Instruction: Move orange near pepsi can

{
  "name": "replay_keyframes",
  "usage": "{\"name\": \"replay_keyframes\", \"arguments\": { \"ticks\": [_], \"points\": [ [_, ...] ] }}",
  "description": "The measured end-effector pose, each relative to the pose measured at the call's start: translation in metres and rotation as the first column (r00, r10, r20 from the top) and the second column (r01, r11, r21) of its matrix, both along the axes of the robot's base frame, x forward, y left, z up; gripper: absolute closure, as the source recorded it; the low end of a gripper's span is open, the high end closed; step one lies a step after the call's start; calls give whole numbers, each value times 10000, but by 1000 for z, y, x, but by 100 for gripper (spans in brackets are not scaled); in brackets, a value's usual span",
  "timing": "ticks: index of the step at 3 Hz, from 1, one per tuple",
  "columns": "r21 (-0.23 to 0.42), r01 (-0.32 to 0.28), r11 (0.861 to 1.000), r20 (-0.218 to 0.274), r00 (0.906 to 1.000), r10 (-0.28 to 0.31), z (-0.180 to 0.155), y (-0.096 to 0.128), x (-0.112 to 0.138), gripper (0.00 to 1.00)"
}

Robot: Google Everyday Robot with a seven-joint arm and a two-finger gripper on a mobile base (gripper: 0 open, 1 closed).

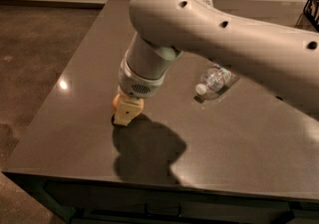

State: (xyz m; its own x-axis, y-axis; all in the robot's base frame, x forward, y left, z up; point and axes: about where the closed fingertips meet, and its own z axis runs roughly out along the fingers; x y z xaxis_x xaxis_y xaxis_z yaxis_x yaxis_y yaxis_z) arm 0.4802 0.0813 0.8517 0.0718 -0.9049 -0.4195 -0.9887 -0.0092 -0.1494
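The orange rests on the dark table near its left side, and only a small part of it shows past the gripper. My gripper points down at the table, right against the orange's near right side. The large white arm reaches in from the right and covers the middle of the table. The pepsi can is hidden or out of view.
A clear plastic water bottle lies on its side right of the gripper, partly under the arm. The table's left edge and front edge are close. A dark wire object stands at the far right.
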Motion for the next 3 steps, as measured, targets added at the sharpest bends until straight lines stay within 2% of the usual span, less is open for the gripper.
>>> {"name": "replay_keyframes", "arguments": {
  "ticks": [1, 2, 3],
  "points": [
    [10, 540, 9985, -61, 9985, -540, 20, -17, 19, 87],
    [293, 1532, 9878, -314, 9878, -1522, 41, -42, 59, 100],
    [601, 2523, 9658, -585, 9668, -2489, 44, -55, 98, 100]
  ]
}}
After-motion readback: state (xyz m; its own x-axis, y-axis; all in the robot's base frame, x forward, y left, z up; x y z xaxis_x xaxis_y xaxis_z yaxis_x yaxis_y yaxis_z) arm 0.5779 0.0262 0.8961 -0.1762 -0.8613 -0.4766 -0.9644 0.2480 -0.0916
